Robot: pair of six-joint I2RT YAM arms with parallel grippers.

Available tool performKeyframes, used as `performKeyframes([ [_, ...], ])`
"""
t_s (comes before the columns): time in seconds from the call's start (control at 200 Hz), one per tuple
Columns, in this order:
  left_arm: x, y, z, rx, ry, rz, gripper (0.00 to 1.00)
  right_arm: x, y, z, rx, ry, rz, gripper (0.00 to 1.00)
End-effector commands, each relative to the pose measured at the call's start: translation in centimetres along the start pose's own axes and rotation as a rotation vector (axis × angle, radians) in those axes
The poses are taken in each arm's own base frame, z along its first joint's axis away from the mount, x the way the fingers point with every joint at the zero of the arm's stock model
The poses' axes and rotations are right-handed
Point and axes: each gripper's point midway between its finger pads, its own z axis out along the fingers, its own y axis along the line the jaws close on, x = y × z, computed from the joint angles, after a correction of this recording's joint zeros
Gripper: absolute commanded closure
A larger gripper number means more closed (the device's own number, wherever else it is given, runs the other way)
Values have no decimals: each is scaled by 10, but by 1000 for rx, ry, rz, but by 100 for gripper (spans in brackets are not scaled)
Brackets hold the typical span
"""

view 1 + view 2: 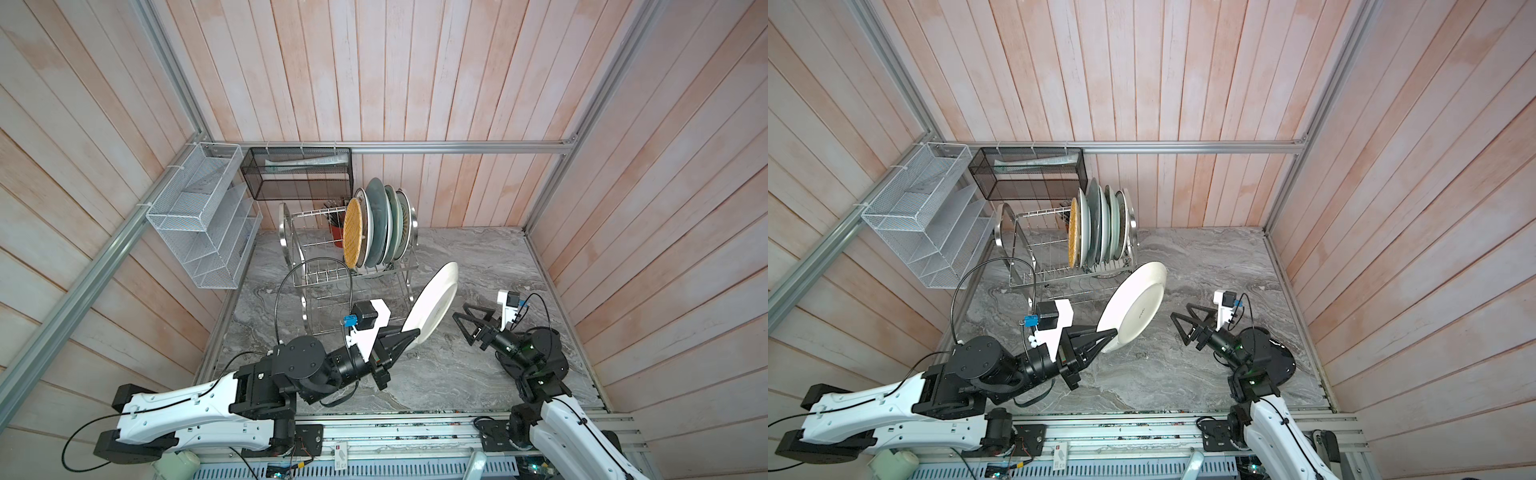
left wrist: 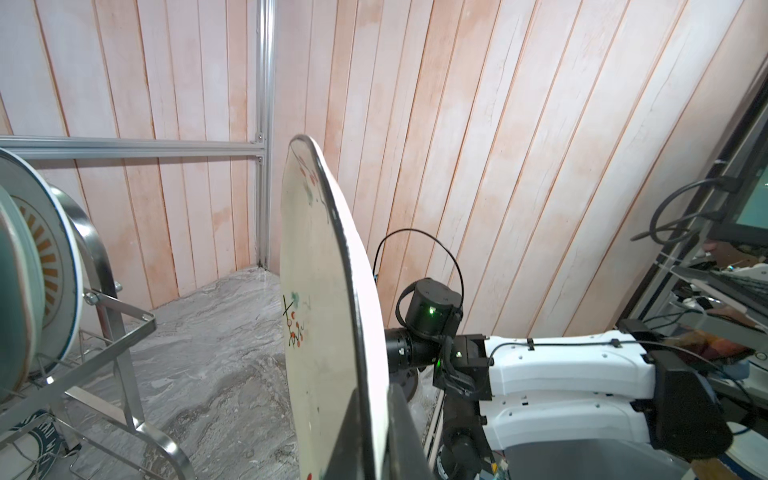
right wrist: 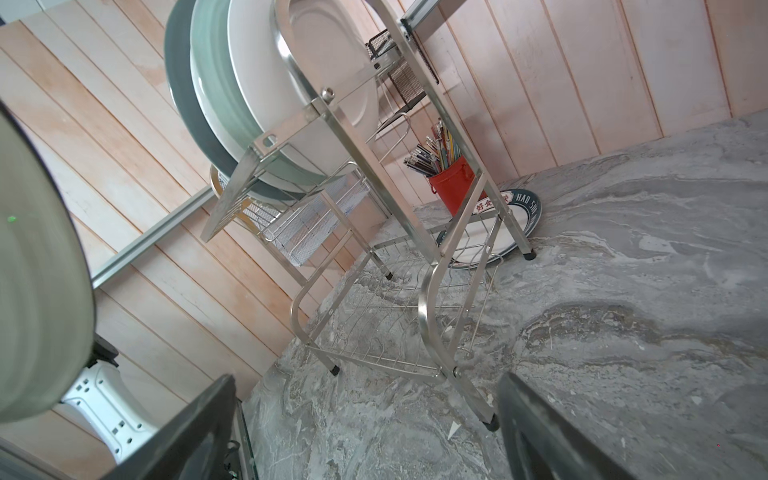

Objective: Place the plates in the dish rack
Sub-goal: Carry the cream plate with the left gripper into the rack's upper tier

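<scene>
My left gripper (image 1: pixel 415 334) (image 2: pixel 374 436) is shut on the lower rim of a cream floral plate (image 1: pixel 432 307) (image 1: pixel 1133 305) (image 2: pixel 320 311). It holds the plate on edge, above the table, to the right of the dish rack's front. The steel dish rack (image 1: pixel 316 266) (image 3: pixel 415 257) carries a yellow woven disc (image 1: pixel 353 232) and several upright plates (image 1: pixel 384 224) at the right end of its upper tier. My right gripper (image 1: pixel 467 324) (image 3: pixel 365 380) hangs open and empty to the right of the held plate. A dark-rimmed plate (image 3: pixel 519 216) lies flat under the rack.
A white mesh organiser (image 1: pixel 203 220) and a black mesh basket (image 1: pixel 299 174) hang on the back-left walls. A red cup of utensils (image 3: pixel 453 183) stands behind the rack. A shiny black disc (image 1: pixel 1283 361) lies under my right arm. Wooden walls close in the marble table (image 1: pixel 478 257).
</scene>
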Motion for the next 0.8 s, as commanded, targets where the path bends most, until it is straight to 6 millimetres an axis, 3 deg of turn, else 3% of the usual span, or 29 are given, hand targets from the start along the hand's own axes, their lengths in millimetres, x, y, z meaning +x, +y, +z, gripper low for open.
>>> performKeyframes([
  [0.0, -72, 4, -14, -35, -218, -34, 100, 3, 4, -3, -19, -35, -83, 2],
  [0.455, -174, 11, -31, -135, -464, 31, 100, 3, 20, -12, -42, -92, -145, 2],
  [0.625, -213, 27, -45, -279, -551, 108, 100, 2, 18, -14, -36, -109, -137, 2],
  [0.795, -239, 51, -57, -437, -572, 141, 100, 3, 19, -14, -37, -104, -138, 2],
])
